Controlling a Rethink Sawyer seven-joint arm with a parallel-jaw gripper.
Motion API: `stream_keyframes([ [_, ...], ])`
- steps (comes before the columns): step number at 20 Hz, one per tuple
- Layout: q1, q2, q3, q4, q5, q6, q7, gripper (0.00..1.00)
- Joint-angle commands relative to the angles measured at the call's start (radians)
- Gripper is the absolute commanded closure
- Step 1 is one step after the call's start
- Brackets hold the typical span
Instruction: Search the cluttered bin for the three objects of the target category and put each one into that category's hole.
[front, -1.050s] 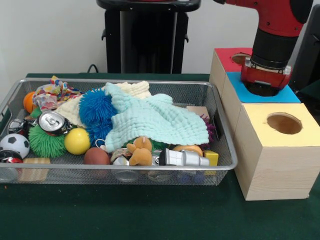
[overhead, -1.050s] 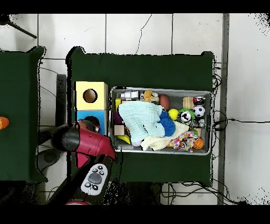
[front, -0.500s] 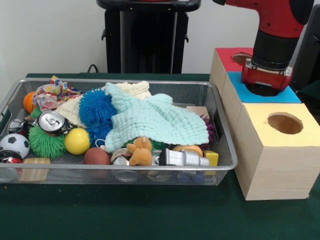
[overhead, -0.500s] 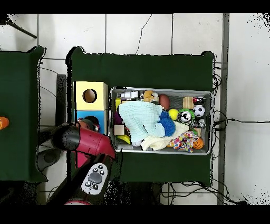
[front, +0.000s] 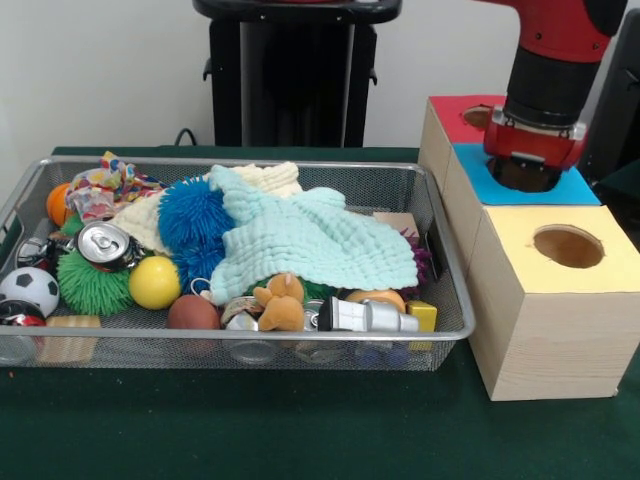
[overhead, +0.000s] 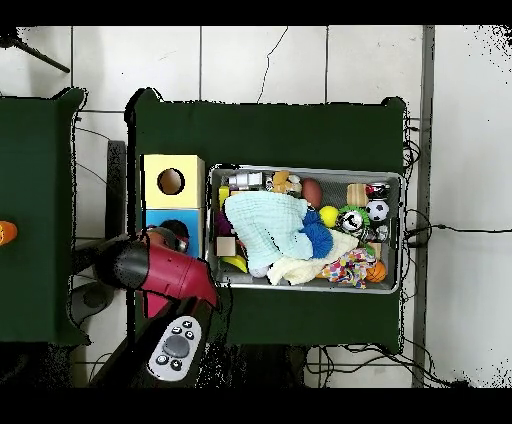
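three boxes (front: 545, 300) beneath the gripper (front: 527, 172); beside it, one bin (front: 440, 300) with two cloths (front: 310, 240) and several cans (front: 104, 245).

Cluttered bin (overhead: 392, 178) beside yellow box (overhead: 153, 166)

bin (front: 440, 325): I see a wire mesh tray heaped with balls, cans and soft toys under a pale green cloth (front: 310, 240)
boxes: red (front: 452, 115), blue (front: 480, 190), yellow (front: 560, 290), touching in a row beside it
yellow hole (front: 568, 246): round, unobstructed
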Motion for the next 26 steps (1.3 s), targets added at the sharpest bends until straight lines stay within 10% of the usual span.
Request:
stream_keyframes([
  [1, 0.029, -0.135, -0.051, 0.014, -0.035, 0.220, 0.254, 0.00],
  [16, -0.067, -0.242, -0.073, 0.005, -0.093, 0.309, 0.139, 0.00],
  [26, -0.307, -0.272, -0.024, 0.022, -0.244, 0.284, -0.097, 0.00],
])
